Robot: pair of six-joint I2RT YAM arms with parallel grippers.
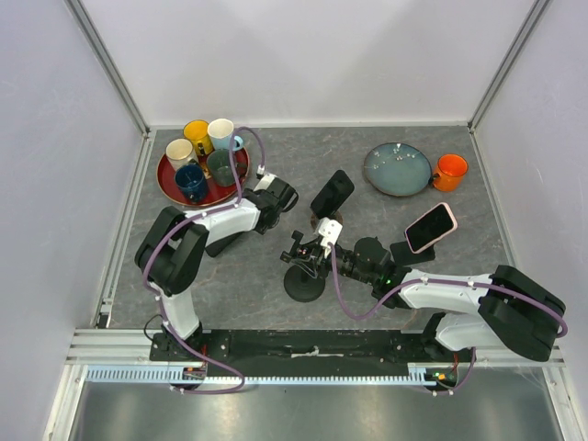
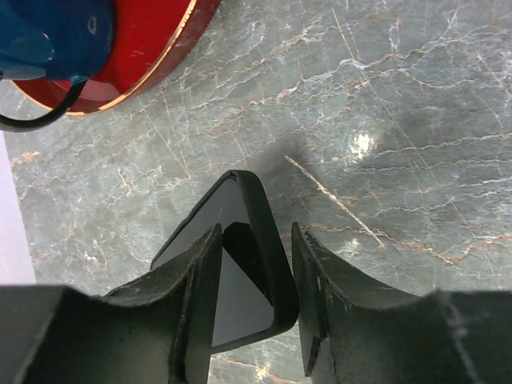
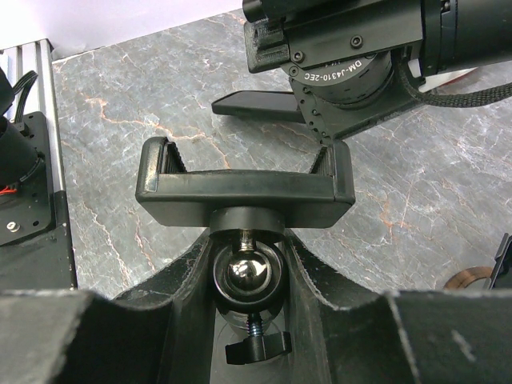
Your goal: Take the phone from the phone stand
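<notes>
Phone point(image 1: 333, 193) is out of the cradle, so the main step looks done.

- Red tray point(image 1: 162, 188) at far left is not involved.
- The left gripper point(image 2: 256, 236) straddles one corner of the phone, one finger on each side. I can't tell from the wrist view whether it's pinching or slack.
- The phone sits left of the phone stand point(image 3: 244, 192) and clear of it. The right wrist view shows a dark slab low over the table point(image 1: 248, 285), under the left wrist. That's probably the phone, so I judge it's down or very nearly down.
- The stand's cradle is empty, with nothing between the side arms.
- The right gripper point(image 3: 248, 240) is clamped on the stand's neck at the ball joint, bracing it.
- Further right, a second phone point(image 1: 430, 227) in a pink case leans on a separate black holder point(image 1: 402, 252). The right arm passes close by it. I read it as not the target, but I'm not certain.

What's left: confirm the phone rests flat, let go of it, release the stand and back both arms away.
</notes>
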